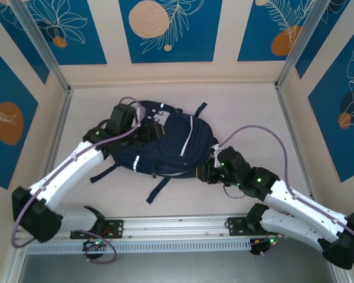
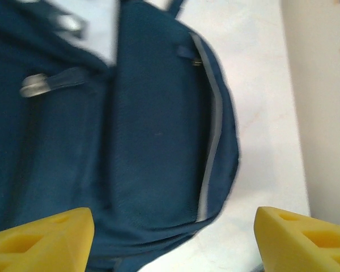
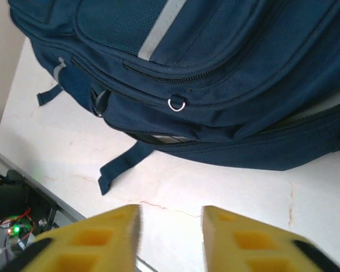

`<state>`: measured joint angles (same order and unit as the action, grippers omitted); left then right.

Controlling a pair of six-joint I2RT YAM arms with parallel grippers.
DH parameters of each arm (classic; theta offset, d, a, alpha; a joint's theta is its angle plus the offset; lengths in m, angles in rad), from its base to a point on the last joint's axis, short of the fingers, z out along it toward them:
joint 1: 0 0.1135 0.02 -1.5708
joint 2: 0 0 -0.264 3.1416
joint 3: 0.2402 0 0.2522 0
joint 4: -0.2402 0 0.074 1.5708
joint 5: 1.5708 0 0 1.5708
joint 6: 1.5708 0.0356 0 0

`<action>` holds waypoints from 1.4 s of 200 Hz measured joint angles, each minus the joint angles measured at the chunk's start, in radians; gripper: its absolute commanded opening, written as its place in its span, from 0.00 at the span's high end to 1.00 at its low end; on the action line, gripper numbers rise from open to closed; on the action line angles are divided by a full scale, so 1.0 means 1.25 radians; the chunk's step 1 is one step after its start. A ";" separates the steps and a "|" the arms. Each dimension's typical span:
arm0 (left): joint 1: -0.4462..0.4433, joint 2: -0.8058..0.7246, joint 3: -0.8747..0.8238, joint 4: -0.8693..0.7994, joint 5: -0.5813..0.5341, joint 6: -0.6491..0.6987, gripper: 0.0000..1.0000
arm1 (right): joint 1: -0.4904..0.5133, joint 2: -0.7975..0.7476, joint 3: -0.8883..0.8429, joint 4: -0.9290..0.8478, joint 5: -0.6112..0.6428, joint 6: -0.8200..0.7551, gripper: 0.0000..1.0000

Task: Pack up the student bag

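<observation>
Jaws of left gripper (image 2: 174, 226) are standing wide apart, empty, over the large dark navy striped fabric student bag (image 1: 165, 144). Those of right gripper (image 3: 171, 218) are standing narrowly parted, empty, beside it. Bag is lying flat mid-table, straps trailing. Near-side zip is looking partly open and the contents are hidden, so how far packing has got is unclear. Pale, faintly cracked tabletop (image 1: 242, 100) is bearing it. Cream walls with blue leaf-print panels (image 1: 165, 29) are enclosing all.

Pale, faintly veined desk (image 1: 253, 112), with hairline cracks in the surface near the front. Flat across the middle, a dark navy student bag (image 1: 171, 147) with thin white stripes, zip pockets facing up. Dark straps (image 1: 159, 190) trailing from it onto bare desk toward the near edge, limp and splayed.
</observation>
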<state>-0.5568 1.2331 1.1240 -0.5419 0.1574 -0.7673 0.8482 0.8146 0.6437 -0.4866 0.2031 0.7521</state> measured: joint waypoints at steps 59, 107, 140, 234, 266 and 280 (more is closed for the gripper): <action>0.006 -0.174 -0.179 -0.095 -0.195 -0.061 0.22 | 0.004 0.249 -0.016 0.052 0.088 0.055 0.98; 0.006 -0.204 -0.193 -0.106 -0.217 -0.077 0.22 | -0.078 0.443 0.004 0.110 0.102 0.087 1.00; 0.006 -0.200 -0.193 -0.105 -0.217 -0.079 0.23 | -0.154 0.543 0.069 0.145 0.095 0.068 0.98; 0.010 -0.210 -0.221 -0.106 -0.217 -0.081 0.23 | -0.063 0.442 0.145 0.149 0.179 -0.049 0.67; 0.011 -0.217 -0.224 -0.105 -0.219 -0.098 0.23 | 0.074 0.341 0.093 0.168 0.173 -0.092 0.60; 0.013 -0.216 -0.224 -0.105 -0.219 -0.107 0.23 | 0.113 0.337 0.080 0.195 0.153 -0.094 0.63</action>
<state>-0.5411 0.9627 0.8440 -0.6727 -0.1162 -0.9009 0.9894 1.2362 0.7433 -0.2432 0.3946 0.6346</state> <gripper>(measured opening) 0.769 0.395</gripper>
